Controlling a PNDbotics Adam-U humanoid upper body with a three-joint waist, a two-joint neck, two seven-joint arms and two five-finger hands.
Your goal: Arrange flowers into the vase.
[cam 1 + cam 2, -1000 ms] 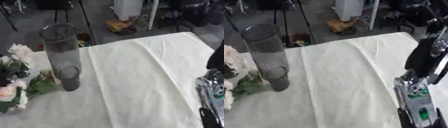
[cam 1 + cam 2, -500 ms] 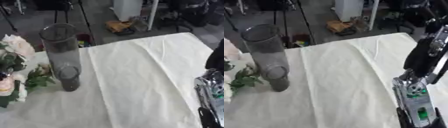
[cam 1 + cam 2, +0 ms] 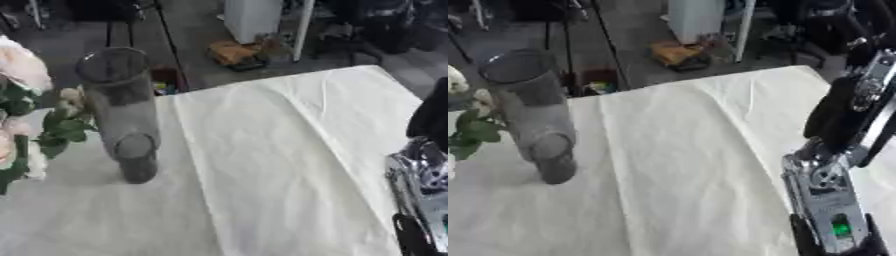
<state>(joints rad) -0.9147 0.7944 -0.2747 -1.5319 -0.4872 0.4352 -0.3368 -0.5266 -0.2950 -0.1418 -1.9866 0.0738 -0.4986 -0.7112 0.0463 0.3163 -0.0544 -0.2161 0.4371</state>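
Observation:
A tall clear glass vase (image 3: 122,110) stands upright on the white cloth (image 3: 280,150) at the left. A bunch of pale pink and cream flowers (image 3: 22,75) with green leaves (image 3: 66,130) hangs at the left edge, level with the vase's upper half and just beside it. Whatever holds the bunch is hidden beyond the left edge, and my left hand shows in no view. My right arm (image 3: 833,195) comes down the right side, black and silver. Only the start of my right hand (image 3: 833,245) shows at the bottom edge.
The table's far edge runs behind the vase. Beyond it lie a dark floor, stand legs (image 3: 171,30), a white box (image 3: 254,17) and a brown bag (image 3: 236,52). The cloth has soft creases across its middle.
The bunch of flowers has risen beside the vase, with its blooms now near the level of the rim. My right arm has stayed put.

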